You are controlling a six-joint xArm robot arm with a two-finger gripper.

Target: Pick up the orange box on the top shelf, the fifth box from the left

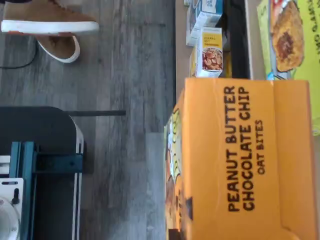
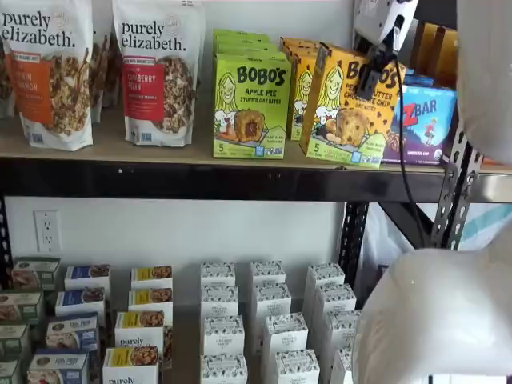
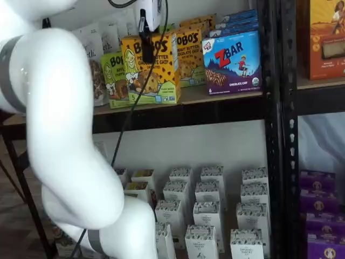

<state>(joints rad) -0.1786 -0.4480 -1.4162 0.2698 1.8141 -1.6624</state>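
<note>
The orange box (image 2: 346, 108) (image 3: 152, 67) stands at the front edge of the top shelf (image 2: 200, 180) (image 3: 215, 105), tilted and forward of its neighbours. My gripper (image 2: 370, 78) (image 3: 144, 39) comes down from above and is shut on the orange box. One black finger lies across the box's printed front; the other finger is hidden behind it. In the wrist view the same box (image 1: 240, 160) fills much of the picture, its "Peanut Butter Chocolate Chip Oat Bites" side facing the camera.
A lime-green Apple Pie box (image 2: 250, 104) stands left of it, a blue ZBar box (image 2: 424, 120) (image 3: 233, 62) right, more orange boxes (image 2: 298, 68) behind. Granola bags (image 2: 156, 72) stand further left. Black uprights (image 3: 272, 108) flank the shelf. White boxes (image 2: 268, 320) fill the lower shelf. A shoe (image 1: 50, 22) rests on the floor.
</note>
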